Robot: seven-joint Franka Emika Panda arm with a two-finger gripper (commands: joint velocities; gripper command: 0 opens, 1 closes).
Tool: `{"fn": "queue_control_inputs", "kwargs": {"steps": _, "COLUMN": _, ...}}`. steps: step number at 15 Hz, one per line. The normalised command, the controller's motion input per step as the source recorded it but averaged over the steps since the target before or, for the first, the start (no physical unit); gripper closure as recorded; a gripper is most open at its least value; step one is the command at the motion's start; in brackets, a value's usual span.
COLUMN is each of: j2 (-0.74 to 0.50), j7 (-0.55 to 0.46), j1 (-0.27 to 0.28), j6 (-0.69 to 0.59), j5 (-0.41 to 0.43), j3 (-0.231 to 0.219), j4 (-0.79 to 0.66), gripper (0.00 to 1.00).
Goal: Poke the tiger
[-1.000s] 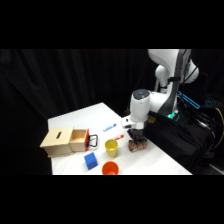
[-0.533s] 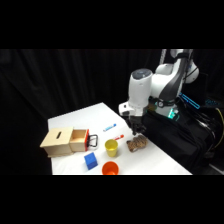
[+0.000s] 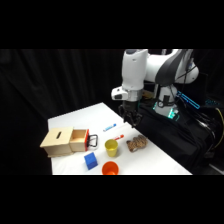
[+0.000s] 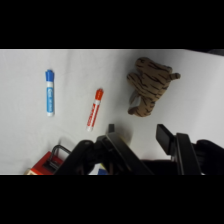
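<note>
The tiger (image 3: 136, 144), a small tan soft toy with dark stripes, lies on the white table (image 3: 75, 122) near its right edge. In the wrist view the tiger (image 4: 147, 92) sits at the upper right, beyond the fingers. My gripper (image 3: 131, 117) hangs in the air above the toy and slightly behind it, not touching it. Its two black fingers (image 4: 165, 137) stand apart with bare table showing between them, so the gripper (image 4: 138, 134) is open and holds nothing.
A yellow cup (image 3: 111, 147) stands just left of the tiger, with an orange bowl (image 3: 110, 168) and a blue block (image 3: 90, 160) in front. A wooden box (image 3: 62, 141) sits at the left. A red marker (image 4: 94, 108) and a blue marker (image 4: 49, 92) lie nearby.
The gripper has risen from right at the tiger to well above it. The arm has swung up and leftward. The tiger stays in place.
</note>
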Motion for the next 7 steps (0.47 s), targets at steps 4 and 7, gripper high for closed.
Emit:
{"fn": "queue_control_inputs", "kwargs": {"steps": 4, "j2": -0.17, "j7": -0.12, "j1": -0.063, "j6": -0.27, "j5": 0.127, "j3": -0.01, "j4": 0.15, "gripper": 0.0}}
{"fn": "queue_control_inputs", "kwargs": {"steps": 7, "j2": -0.13, "j7": -0.03, "j1": -0.046, "j6": -0.25, "j5": 0.101, "j3": 0.003, "j4": 0.15, "gripper": 0.0}}
